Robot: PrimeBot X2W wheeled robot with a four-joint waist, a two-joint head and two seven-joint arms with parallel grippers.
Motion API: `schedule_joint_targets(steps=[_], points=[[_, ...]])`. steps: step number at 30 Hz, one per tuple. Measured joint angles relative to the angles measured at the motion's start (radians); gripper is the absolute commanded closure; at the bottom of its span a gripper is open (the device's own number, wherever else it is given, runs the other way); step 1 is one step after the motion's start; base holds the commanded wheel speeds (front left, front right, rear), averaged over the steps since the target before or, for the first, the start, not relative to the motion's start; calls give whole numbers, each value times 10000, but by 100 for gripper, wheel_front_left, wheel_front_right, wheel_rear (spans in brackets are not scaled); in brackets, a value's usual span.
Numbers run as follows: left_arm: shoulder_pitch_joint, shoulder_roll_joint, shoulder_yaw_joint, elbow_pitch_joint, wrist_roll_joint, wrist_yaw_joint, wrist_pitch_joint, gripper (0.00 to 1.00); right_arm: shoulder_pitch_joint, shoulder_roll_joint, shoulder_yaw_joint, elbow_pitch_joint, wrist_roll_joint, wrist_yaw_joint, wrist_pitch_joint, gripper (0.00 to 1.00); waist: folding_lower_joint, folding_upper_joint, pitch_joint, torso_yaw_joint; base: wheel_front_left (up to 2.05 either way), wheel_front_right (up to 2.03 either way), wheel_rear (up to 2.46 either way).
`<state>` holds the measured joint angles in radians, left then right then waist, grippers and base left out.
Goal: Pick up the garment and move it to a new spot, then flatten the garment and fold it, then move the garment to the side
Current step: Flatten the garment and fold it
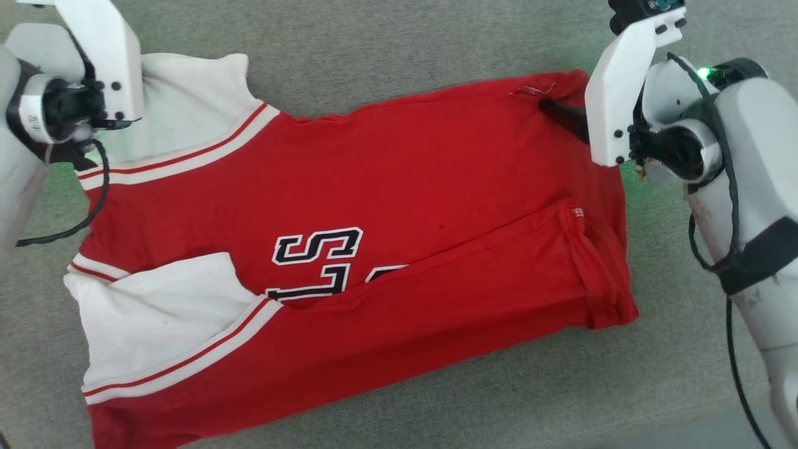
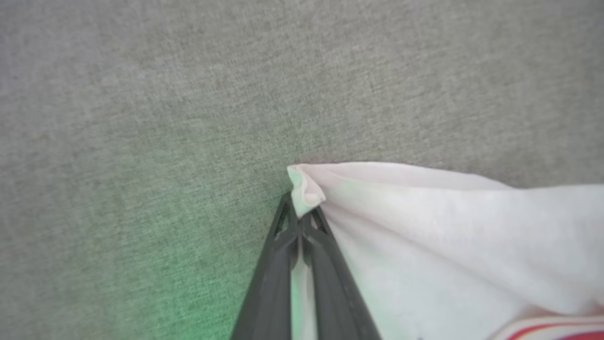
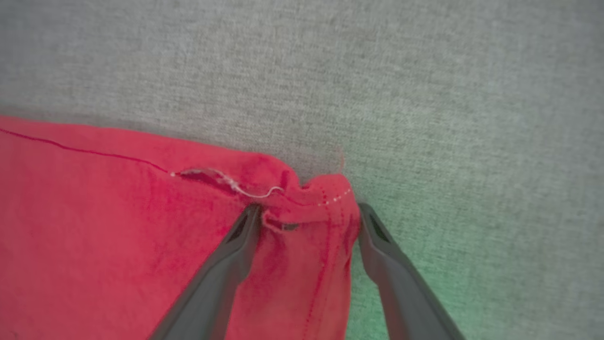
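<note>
Now, left jaws tight on garment.

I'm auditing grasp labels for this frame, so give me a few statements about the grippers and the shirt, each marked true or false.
1. The left gripper is shut on a corner of the garment's white sleeve. True.
2. The right gripper is clamped on the red hem corner. False: its fingers stand open, one on each side of that corner.
3. The garment lies on a grey surface. True.
4. The lettering shows in full. False: a red fold covers its lower part.
</note>
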<state>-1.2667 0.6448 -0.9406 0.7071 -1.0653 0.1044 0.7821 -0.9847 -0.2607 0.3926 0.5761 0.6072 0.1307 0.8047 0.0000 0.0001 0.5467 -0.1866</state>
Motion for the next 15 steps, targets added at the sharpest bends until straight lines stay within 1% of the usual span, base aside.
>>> schedule_joint_targets(steps=[1, 2, 3, 7, 9, 13, 15], points=[[-6, -67, -8, 36, 2, -8, -59, 100, -140, -38, 182, 113, 59, 0, 192, 0, 0, 0, -4, 59, 0, 0, 0], [-8, -117, -15, 69, 13, -44, -115, 100, -257, -73, 314, 222, 169, -2, 370, 61, 0, 0, -13, 115, 0, 0, 0], [-7, -176, -19, 115, 12, -75, -190, 100, -353, -125, 420, 332, 278, -2, 499, 100, 0, 0, -29, 162, 0, 0, 0], [43, -382, -35, 270, 12, -226, -562, 100, -487, -316, 821, 472, 581, 2, 602, 100, 0, 0, -179, 324, 0, 0, 0], [126, -483, -29, 293, -6, -341, -713, 100, -423, -416, 953, 477, 629, 4, 389, 100, 0, -1, -303, 395, 0, 0, 0], [292, -608, -199, 161, 13, -614, -819, 100, -99, -836, 1043, 280, 899, 10, -130, 100, 0, -1, -625, 589, 0, 0, 0], [414, -619, -253, -12, 13, -683, -825, 100, 152, -1091, 1091, 61, 1018, 10, -324, 100, 0, -1, -814, 684, 0, 0, 0]])
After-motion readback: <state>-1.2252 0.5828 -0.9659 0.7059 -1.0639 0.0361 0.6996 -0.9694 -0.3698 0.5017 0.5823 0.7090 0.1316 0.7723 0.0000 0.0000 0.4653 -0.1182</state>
